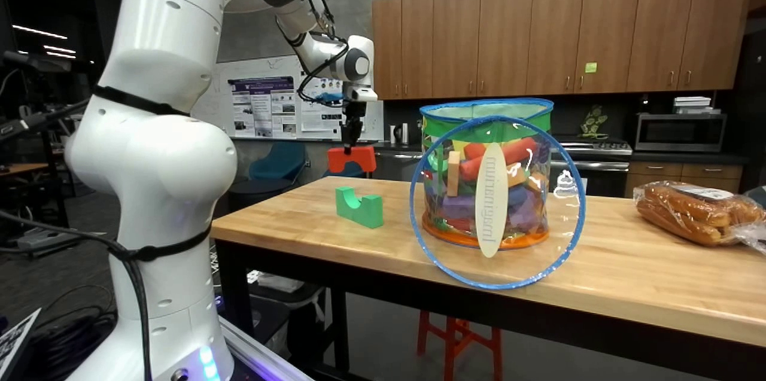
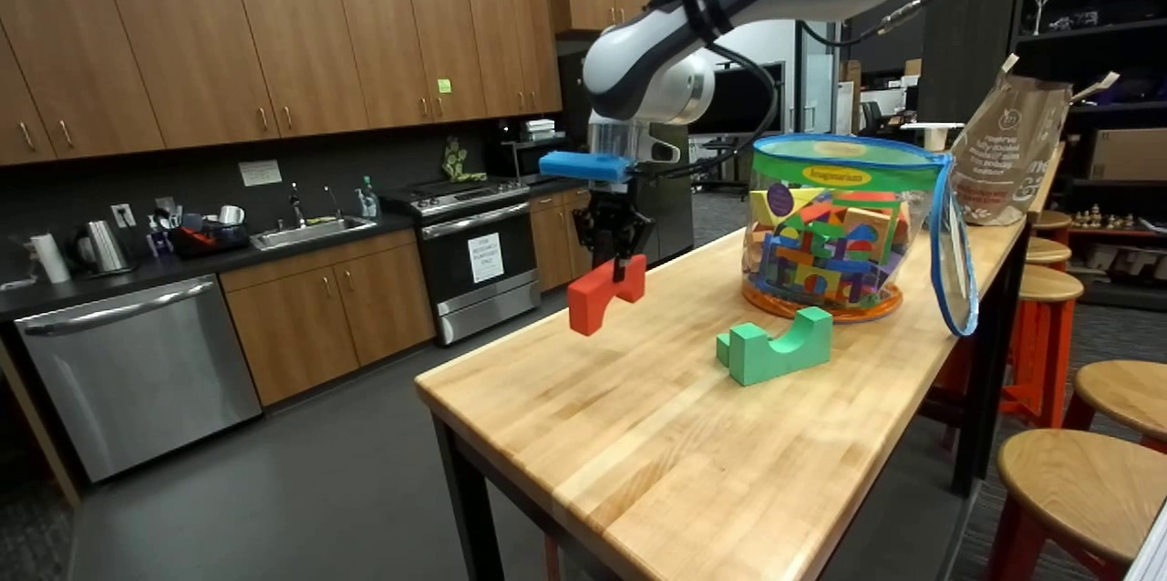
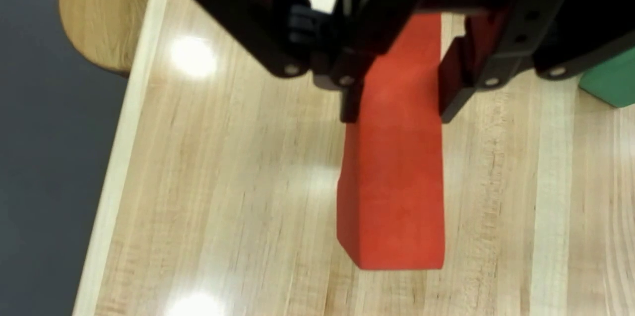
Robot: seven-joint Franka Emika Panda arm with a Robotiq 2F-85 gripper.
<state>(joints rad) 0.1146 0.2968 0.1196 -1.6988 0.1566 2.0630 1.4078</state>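
Note:
A red arch-shaped block (image 2: 593, 298) is held in the air above the wooden table, its cut-out facing down. My gripper (image 2: 620, 267) points downward and is shut on the block's middle. In the wrist view the fingers (image 3: 351, 102) press on both sides of the red block (image 3: 402, 197), which extends well past them. On the table lies a green block (image 2: 784, 357) with a curved hollow facing up, apart from the gripper; its corner shows as a green patch (image 3: 612, 78) at the right of the wrist view.
A clear zippered bin (image 2: 839, 175) full of coloured blocks stands on the table (image 2: 638, 435), its round lid (image 2: 955, 243) hanging open. Farther along are a paper bag (image 2: 1012, 148) and bagged bread (image 1: 697, 213). Stools (image 2: 1085, 490) stand alongside the table.

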